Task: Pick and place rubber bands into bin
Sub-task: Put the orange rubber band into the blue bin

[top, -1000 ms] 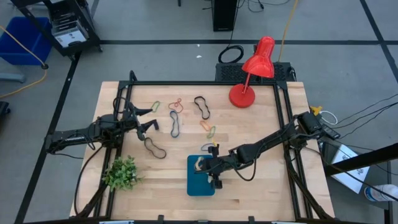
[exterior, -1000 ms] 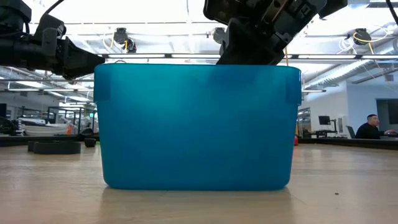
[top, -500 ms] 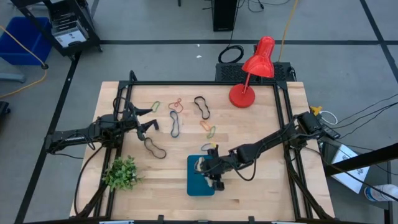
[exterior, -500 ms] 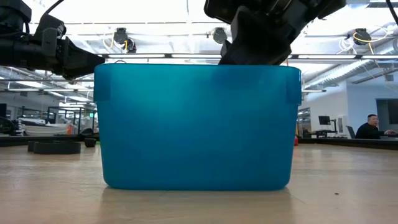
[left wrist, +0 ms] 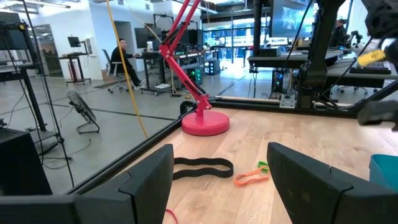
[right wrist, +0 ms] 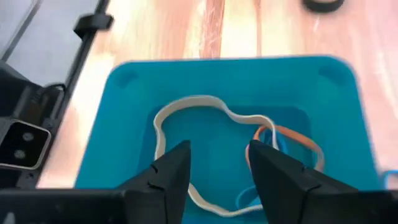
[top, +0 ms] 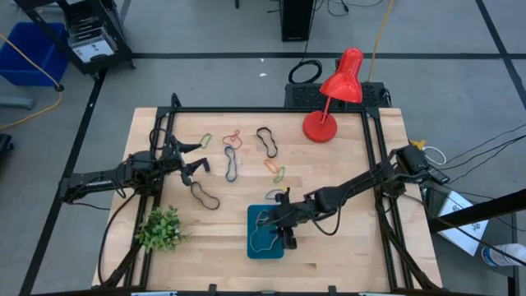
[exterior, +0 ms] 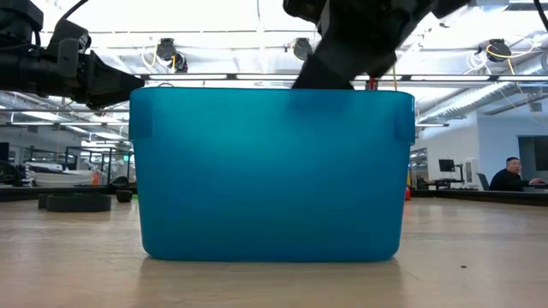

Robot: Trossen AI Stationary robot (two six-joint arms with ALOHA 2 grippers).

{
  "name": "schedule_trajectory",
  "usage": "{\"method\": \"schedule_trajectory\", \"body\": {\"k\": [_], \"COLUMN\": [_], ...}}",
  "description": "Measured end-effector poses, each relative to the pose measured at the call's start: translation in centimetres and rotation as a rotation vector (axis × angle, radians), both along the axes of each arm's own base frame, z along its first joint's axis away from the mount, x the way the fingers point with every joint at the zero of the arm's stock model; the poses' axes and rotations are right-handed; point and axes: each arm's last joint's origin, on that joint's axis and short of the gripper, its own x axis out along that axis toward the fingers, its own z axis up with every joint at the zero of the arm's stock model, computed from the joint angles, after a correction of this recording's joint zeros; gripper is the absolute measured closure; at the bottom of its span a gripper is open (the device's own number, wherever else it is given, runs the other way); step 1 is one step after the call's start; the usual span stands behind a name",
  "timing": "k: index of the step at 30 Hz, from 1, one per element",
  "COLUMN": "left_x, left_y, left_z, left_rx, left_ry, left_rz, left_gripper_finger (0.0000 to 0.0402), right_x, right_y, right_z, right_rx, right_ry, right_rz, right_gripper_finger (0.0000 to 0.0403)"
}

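Several bands [right wrist: 205, 149] — tan, orange, blue — lie loose in the bin [right wrist: 134, 93], which sits at the bench's [top: 345, 255] near edge. More bands lie scattered mid-bench. They look thin, light and floppy; pinching one strand where it lifts off the wood seems best. Right gripper [right wrist: 214, 165] hangs over the bin, part open and empty. Left gripper [left wrist: 217, 180] waits by the left edge, open wide — nothing held.

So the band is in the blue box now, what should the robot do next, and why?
Probably lift the right hand up and away toward the loose rubber bands. Its fingers are open over the bin, and a tan band already lies inside with nothing gripped, while more bands wait on the table.
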Motion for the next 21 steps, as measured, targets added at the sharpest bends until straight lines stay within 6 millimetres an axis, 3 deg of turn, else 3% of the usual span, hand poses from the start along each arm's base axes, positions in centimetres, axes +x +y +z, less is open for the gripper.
{"method": "schedule_trajectory", "body": {"k": [7,13,18,21], "left_x": [0.0,0.0,0.0,0.0], "left_y": [0.0,0.0,0.0,0.0], "left_z": [0.0,0.0,0.0,0.0], "left_rx": [0.000,0.000,0.000,0.003], "left_ry": [0.001,0.000,0.000,0.001], "left_rz": [0.000,0.000,0.000,0.000], "left_gripper_finger": [0.0135,0.0135,0.0135,0.0135], "right_x": [-1.3,-2.4,-3.1,-3.2], "right_y": [-1.7,-3.4,-4.8,-6.0], "right_z": [3.2,6.8,8.9,9.4], "right_rx": [-0.004,-0.035,-0.145,-0.238], "right_ry": [-0.013,-0.135,-0.227,-0.255], "right_rz": [-0.027,-0.007,0.050,-0.029], "right_gripper_finger": [0.0244,0.0241,0.0244,0.0249]}}
